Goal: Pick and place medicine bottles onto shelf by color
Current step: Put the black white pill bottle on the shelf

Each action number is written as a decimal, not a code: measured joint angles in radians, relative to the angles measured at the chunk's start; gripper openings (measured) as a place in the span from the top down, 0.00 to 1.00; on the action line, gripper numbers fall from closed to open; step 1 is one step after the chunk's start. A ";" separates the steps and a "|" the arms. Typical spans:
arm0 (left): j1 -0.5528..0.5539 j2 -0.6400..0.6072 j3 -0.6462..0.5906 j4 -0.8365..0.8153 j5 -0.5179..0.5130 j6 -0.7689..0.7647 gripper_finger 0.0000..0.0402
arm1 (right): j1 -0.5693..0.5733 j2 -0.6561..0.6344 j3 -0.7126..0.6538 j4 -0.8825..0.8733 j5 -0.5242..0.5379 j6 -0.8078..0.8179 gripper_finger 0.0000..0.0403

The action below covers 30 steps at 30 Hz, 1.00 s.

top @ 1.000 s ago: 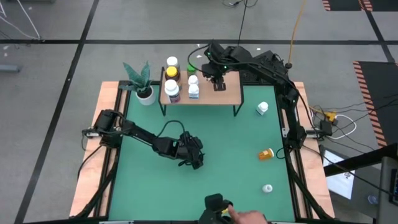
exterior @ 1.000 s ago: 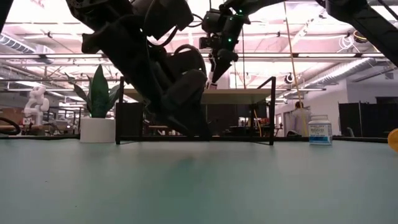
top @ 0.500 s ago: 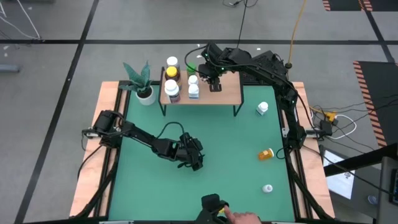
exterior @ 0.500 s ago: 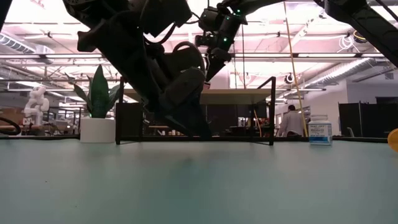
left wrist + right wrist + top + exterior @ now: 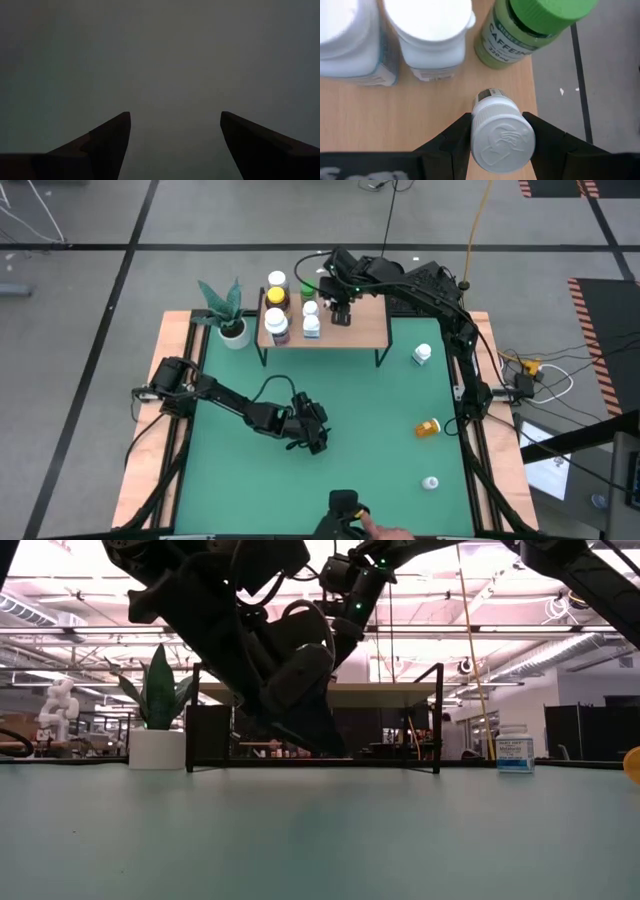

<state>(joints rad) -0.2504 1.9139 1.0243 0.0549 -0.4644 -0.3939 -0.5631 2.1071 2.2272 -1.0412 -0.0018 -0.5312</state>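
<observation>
Now, right end effector (image 5: 497, 131): over the shelf (image 5: 365, 330), clamped on a small white-capped bottle (image 5: 502, 134), one finger pressed to each side of the cap.
Held bottle: above the light-wood board, just beside a green-capped bottle (image 5: 532, 27); contact with the wood cannot be told.
Neighbours: two white bottles (image 5: 427, 37) next to the green one, all upright on the board.
Shelf row: from above, an amber bottle with yellow cap (image 5: 276, 288) and more white bottles (image 5: 278, 327) at the end nearest the potted plant (image 5: 228, 310).
Left end effector (image 5: 175, 135): low over the middle of the green tabletop (image 5: 380, 415), fingers spread wide, nothing between them, only bare green mat ahead.
Loose bottles: a white one (image 5: 422, 354) upright near the right edge, an orange one (image 5: 428, 427) farther toward the front, a small white one (image 5: 430, 482) nearer the front still.
Front edge: a person's hand (image 5: 385, 530) beside a dark device.
</observation>
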 joint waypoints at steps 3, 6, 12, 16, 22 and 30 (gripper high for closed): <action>0.000 0.000 0.000 -0.001 0.000 0.000 0.22 | -0.001 0.000 0.000 -0.003 0.000 0.000 0.61; 0.000 0.000 0.000 -0.001 0.000 0.000 0.22 | -0.005 0.000 0.000 -0.006 -0.001 0.007 0.61; 0.000 0.000 0.000 -0.001 -0.007 -0.001 0.22 | -0.024 0.000 0.000 -0.002 -0.001 0.022 0.61; 0.006 0.000 0.000 -0.001 -0.008 -0.001 0.22 | -0.033 0.000 0.000 -0.007 -0.004 0.038 0.61; 0.010 0.000 0.000 -0.010 -0.011 0.001 0.22 | -0.043 0.000 -0.020 0.030 -0.057 0.057 0.61; 0.010 0.000 0.000 -0.020 -0.012 0.008 0.22 | -0.054 -0.002 -0.069 0.065 -0.052 0.036 0.61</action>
<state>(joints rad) -0.2401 1.9137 1.0245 0.0347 -0.4767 -0.3858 -0.6174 2.1046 2.1584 -0.9764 -0.0537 -0.4950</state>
